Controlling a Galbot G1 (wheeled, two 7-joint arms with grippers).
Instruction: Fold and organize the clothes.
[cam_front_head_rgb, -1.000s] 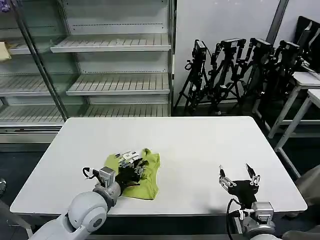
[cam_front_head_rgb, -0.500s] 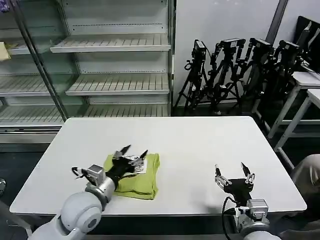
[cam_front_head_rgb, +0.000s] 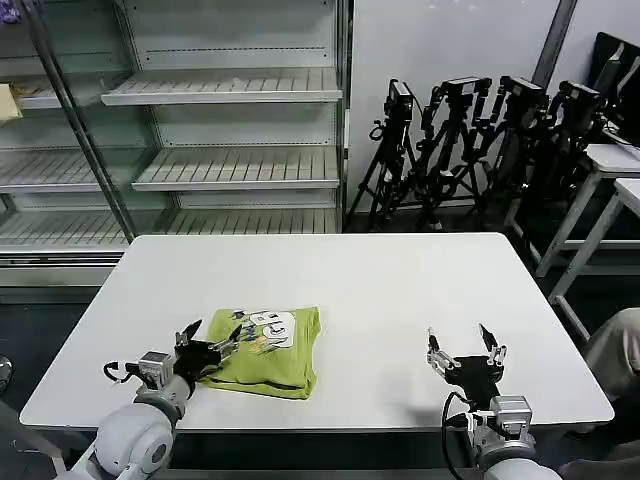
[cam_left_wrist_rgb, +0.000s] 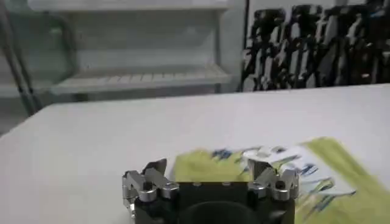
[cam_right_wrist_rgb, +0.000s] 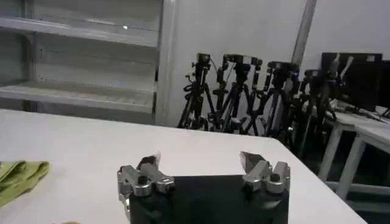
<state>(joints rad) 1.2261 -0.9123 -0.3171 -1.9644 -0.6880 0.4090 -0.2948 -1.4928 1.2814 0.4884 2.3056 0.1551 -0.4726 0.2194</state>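
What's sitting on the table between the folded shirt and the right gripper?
Nothing: in the head view only bare white table lies between the folded T-shirt and the open right gripper.

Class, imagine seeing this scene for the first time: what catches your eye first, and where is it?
A folded lime T-shirt, white graphic up, lies near the front left of the white table. The left gripper sits open at its near edge; the right gripper waits open at front right.
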